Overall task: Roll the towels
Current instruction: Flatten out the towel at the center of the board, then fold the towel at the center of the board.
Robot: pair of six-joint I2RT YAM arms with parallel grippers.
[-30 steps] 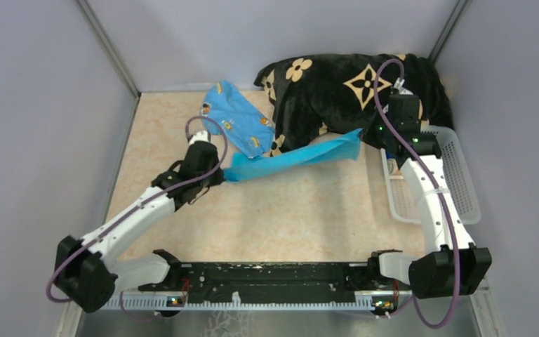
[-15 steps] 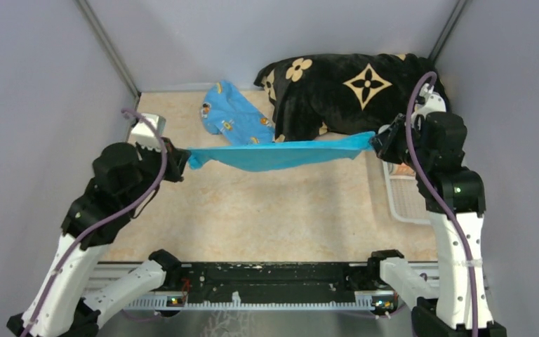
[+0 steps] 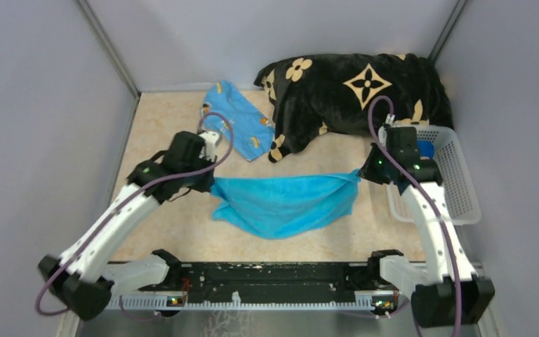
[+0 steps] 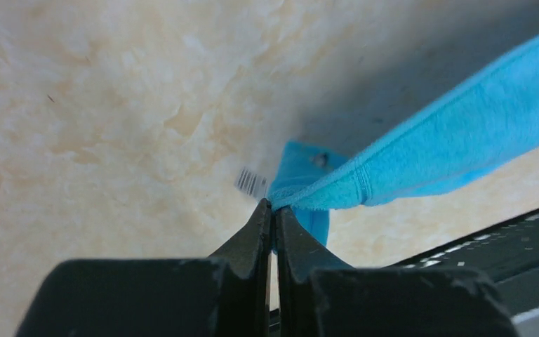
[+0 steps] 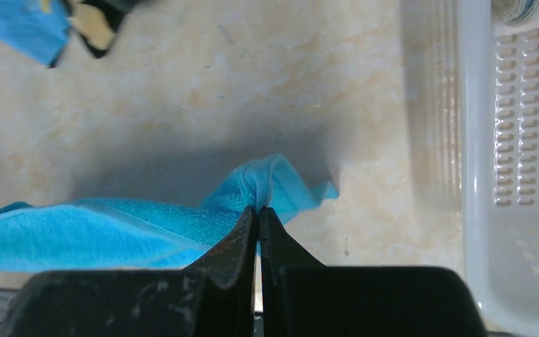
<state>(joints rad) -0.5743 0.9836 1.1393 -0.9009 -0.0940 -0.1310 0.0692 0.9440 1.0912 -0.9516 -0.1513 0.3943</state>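
Pinches the left corner of the turquoise towel (image 3: 284, 203) in the left gripper (image 4: 274, 209), fingers almost together on the hem; pinches the right corner in the right gripper (image 5: 258, 210), fingers squeezed tight on a little fold; holds the far edge up between both grippers, over the middle of the tan table (image 3: 182, 235); lets the near part droop down onto the table; stands the right gripper just left of the white basket (image 3: 463, 189); has the light blue towel with orange prints (image 3: 235, 119) far back, touching the black blanket with tan flowers (image 3: 351, 91), well apart from the right gripper.
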